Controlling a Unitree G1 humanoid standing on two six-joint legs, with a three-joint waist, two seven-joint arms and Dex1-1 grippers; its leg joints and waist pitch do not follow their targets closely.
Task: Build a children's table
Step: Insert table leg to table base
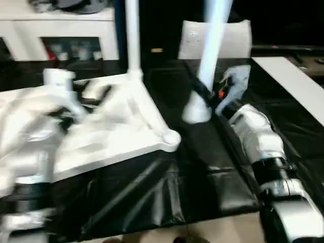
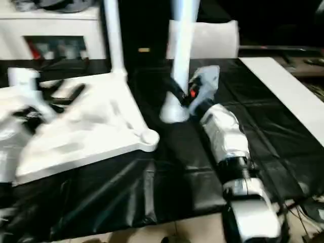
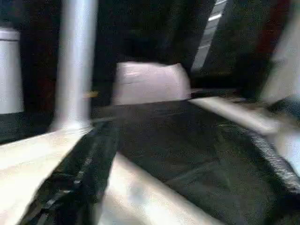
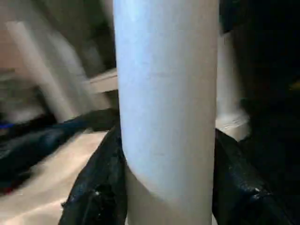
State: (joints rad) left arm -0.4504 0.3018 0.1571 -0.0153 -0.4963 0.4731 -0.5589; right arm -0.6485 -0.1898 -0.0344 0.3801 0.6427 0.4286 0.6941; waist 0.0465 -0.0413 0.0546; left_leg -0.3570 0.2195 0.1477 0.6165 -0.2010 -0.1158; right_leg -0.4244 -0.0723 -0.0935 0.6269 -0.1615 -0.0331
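No text, label or number can be read anywhere here

One table top [image 1: 116, 126], two upright legs [image 1: 132, 35], two silver forearms [image 1: 258, 136]

blk work surface [image 1: 202, 177] w/ tabletop [image 1: 116, 131]

Right gripper [image 1: 206, 97] clamped — fingers [image 4: 93, 192] spread, left arm [image 1: 30, 152] low
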